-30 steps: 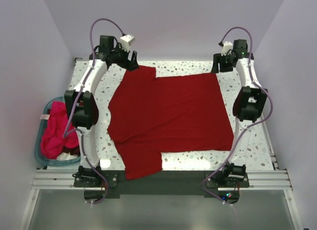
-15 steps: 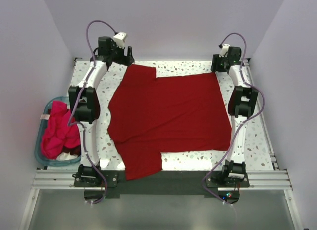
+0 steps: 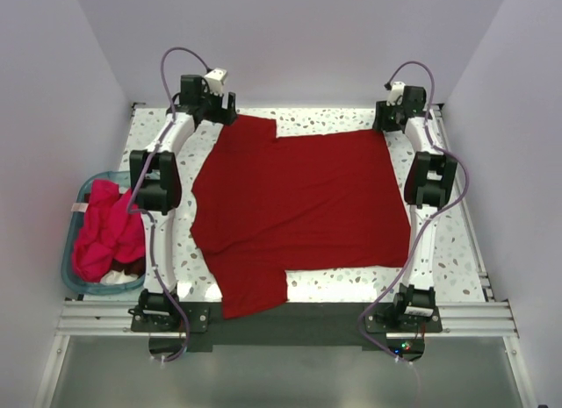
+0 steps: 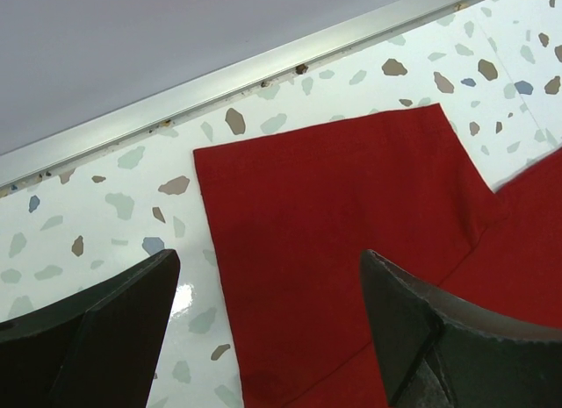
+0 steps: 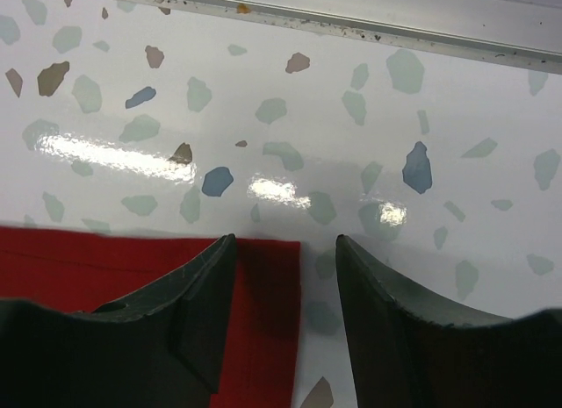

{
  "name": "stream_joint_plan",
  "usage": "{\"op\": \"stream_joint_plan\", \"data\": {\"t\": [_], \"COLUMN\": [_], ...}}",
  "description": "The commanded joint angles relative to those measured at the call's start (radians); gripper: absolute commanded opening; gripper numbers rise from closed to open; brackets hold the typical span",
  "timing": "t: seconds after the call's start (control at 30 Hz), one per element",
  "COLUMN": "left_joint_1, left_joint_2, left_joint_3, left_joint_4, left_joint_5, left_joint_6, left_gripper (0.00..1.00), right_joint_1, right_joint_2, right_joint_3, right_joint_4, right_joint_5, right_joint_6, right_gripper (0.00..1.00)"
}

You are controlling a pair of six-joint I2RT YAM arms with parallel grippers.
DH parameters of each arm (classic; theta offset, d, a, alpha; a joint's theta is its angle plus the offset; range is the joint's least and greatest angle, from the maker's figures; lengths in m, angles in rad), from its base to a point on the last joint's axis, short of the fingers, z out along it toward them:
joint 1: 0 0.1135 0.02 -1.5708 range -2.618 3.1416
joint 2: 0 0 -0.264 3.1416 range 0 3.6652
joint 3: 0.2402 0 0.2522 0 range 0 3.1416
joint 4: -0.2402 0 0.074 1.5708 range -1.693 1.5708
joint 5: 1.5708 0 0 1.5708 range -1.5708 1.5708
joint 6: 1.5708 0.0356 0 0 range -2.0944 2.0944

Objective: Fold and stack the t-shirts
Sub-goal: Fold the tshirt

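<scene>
Right fingers (image 5: 404, 338) now narrower, astride far corner of crimson t-shirt (image 5: 70, 259)

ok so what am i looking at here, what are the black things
Two robot arms bolted to a speckled table. The wide picture looks down from above and behind them; the two close-ups come from cameras on each wrist, so the dark wedges are that gripper's own fingers. A crimson t-shirt lies spread flat. The left gripper hovers open over a sleeve, the right gripper over a hem corner, jaws apart. Nothing is held. Pinkish-red shirts wait in a teal basket.
</scene>
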Motion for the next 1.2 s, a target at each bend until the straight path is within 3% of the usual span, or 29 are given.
{"op": "stream_joint_plan", "data": {"t": [0.0, 0.13, 0.4, 0.53, 0.77, 1.17], "left_joint_1": [0.004, 0.004, 0.004, 0.004, 0.001, -0.005], "left_joint_2": [0.011, 0.04, 0.083, 0.119, 0.212, 0.287], "left_joint_3": [0.058, 0.092, 0.118, 0.133, 0.233, 0.239], "left_joint_4": [0.041, 0.032, 0.055, 0.105, 0.105, 0.093], "left_joint_5": [-0.025, -0.042, -0.059, -0.059, -0.079, -0.087], "left_joint_6": [0.014, 0.006, 0.017, 0.031, 0.098, 0.166], "left_gripper": [0.89, 0.89, 0.89, 0.91, 0.8, 0.79], "right_joint_1": [0.012, 0.021, 0.021, 0.023, 0.021, 0.021], "right_joint_2": [-0.008, 0.001, 0.005, 0.0, -0.017, -0.038], "right_joint_3": [0.017, 0.039, 0.005, -0.009, -0.029, -0.041], "right_joint_4": [-0.04, -0.069, -0.071, -0.066, -0.057, -0.058], "right_joint_5": [-0.007, 0.019, -0.021, -0.051, -0.062, -0.056], "right_joint_6": [-0.053, -0.105, -0.16, -0.173, -0.179, -0.188], "right_gripper": [0.52, 0.51, 0.24, 0.0, 0.0, 0.0]}}
